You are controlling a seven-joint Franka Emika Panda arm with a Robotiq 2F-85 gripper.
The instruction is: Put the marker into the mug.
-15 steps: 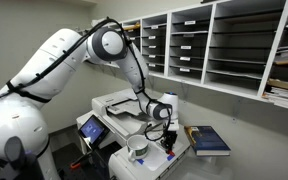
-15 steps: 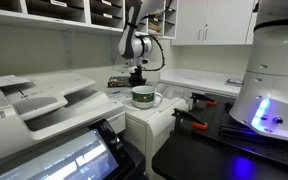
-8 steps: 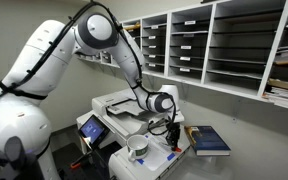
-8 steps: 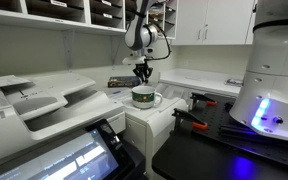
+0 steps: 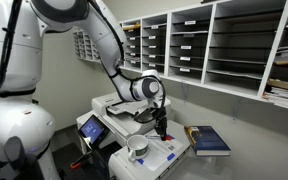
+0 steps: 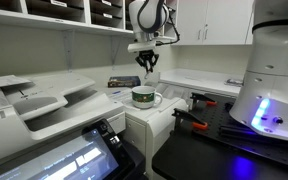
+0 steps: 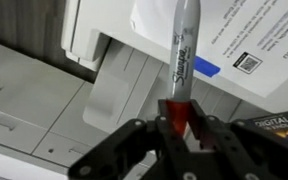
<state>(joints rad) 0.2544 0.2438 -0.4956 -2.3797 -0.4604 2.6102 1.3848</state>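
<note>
claw [image 7: 179,118] is clamping the marker [image 7: 182,50] by one end | marker is pointing straight out from it | mug [image 6: 144,97] is sitting lower down, apart from both

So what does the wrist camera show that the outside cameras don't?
Only the wrist view: the marker up close, its Sharpie label readable, its end clamped in the pincer. Only the exterior views: the mug, lower than the pincer, plus the arm and the shelves. Shared: the marker in the pincer, and the white printer.
</note>
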